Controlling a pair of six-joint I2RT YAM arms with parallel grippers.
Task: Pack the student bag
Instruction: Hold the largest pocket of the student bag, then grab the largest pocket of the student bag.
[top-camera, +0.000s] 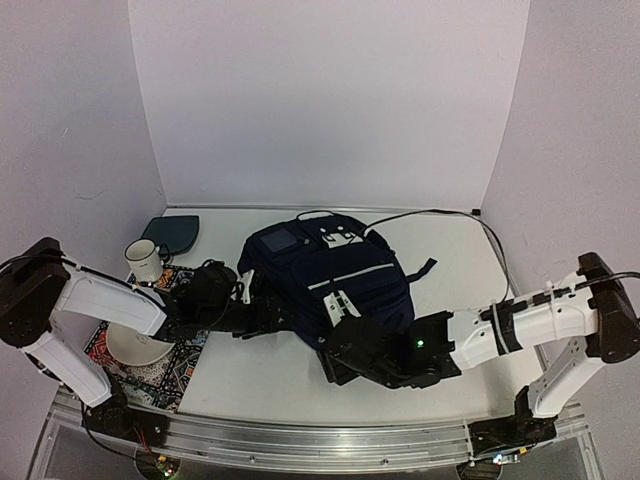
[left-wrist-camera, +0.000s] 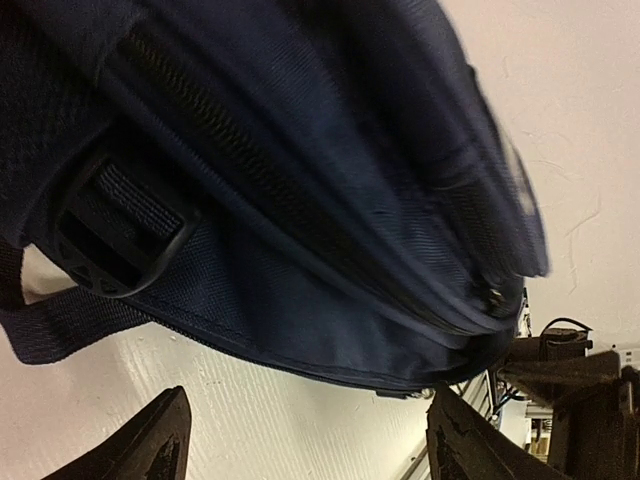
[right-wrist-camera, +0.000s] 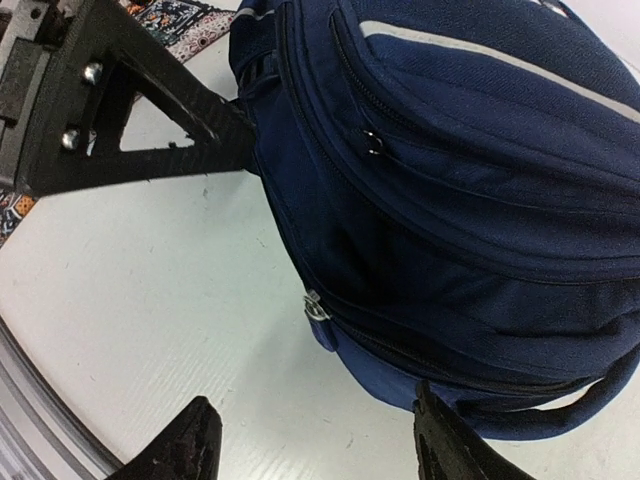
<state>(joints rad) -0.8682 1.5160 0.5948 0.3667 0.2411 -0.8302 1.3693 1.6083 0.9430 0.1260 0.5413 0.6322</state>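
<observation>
Two grippers, the left gripper (left-wrist-camera: 305, 445) and the right gripper (right-wrist-camera: 310, 445), stand jaws apart and empty beside the student bag (top-camera: 325, 275), which lies flat mid-table (top-camera: 250, 385). Soft fabric, likely to sag; the zipper pull (right-wrist-camera: 314, 306) looks the soundest hold.

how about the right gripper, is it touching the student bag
Cannot tell. In the right wrist view the open right gripper is beside the student bag: one finger sits clear, the other overlaps the bag's edge, contact hidden.
</observation>
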